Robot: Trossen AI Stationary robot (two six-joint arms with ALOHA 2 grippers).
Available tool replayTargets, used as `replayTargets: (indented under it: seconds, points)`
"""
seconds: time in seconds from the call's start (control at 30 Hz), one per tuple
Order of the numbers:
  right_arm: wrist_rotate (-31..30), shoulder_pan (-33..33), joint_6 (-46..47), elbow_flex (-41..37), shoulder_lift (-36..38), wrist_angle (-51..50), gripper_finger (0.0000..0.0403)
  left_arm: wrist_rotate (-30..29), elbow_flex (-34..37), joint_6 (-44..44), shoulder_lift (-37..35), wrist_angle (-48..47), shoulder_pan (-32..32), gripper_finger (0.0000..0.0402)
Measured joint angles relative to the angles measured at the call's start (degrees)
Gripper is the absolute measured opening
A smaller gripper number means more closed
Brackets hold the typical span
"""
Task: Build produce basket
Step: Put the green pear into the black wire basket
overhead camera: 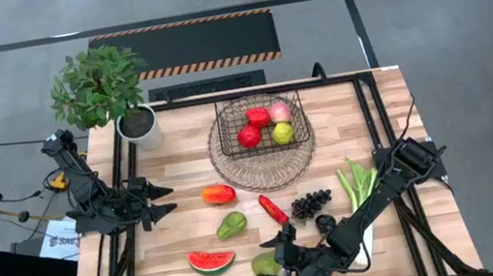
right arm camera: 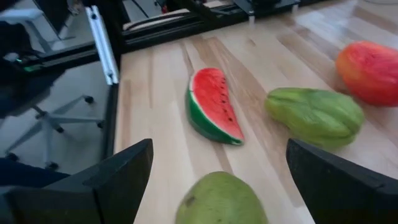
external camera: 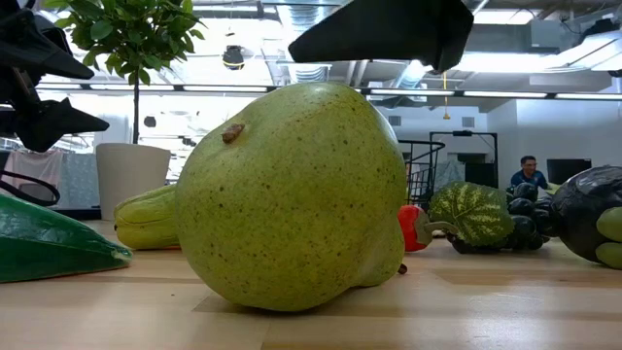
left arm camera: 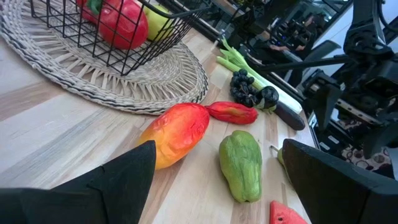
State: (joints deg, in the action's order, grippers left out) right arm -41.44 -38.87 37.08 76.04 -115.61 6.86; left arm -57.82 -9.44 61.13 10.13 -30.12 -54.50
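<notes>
Right end effector over green pear, fingers apart, nothing held; basket partly filled.

Right end effector (overhead camera: pixel 281 272) hangs at the tabletop's (overhead camera: pixel 169 208) near edge with the green pear (right arm camera: pixel 221 200) between its spread fingers, not yet gripped. Left end effector (overhead camera: pixel 166 201) waits at the left side, fingers apart, empty, aimed at the mango (left arm camera: pixel 176 134). Basket (overhead camera: pixel 262 122) sits on the round woven tray (overhead camera: pixel 231 165) at the back, already holding several pieces. Watermelon slice (overhead camera: pixel 212 260), chili (overhead camera: pixel 273 208), grapes (overhead camera: pixel 310 204) and leek (overhead camera: pixel 359 185) lie loose. Likely best: drop straight down, centre on the pear's widest part, close gently since it's round and may roll, lift clear of the slice.
</notes>
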Motion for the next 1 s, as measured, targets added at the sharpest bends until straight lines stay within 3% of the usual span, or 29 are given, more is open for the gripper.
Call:
replayTargets:
  seconds: [0.3,0.5,0.67,1.0]
  points:
    - [0.79,0.02,-0.11,-1.38,0.02,1.97,0.0384,-0.05,0.08,0.04,0.09,0.21,0.00,0.0334]
    - [1.74,0.02,-2.60,0.20,-6.20,9.85,0.0384,-0.02,0.12,0.08,0.11,0.24,0.00,0.0334]
    - [1.70,0.11,-3.52,3.97,-11.15,9.23,0.0384,-0.04,0.14,0.21,0.11,0.46,0.00,0.0334]
    - [1.21,0.04,1.26,4.15,-11.26,-1.98,0.0384,-0.48,0.21,0.21,0.11,0.73,0.00,0.0334]
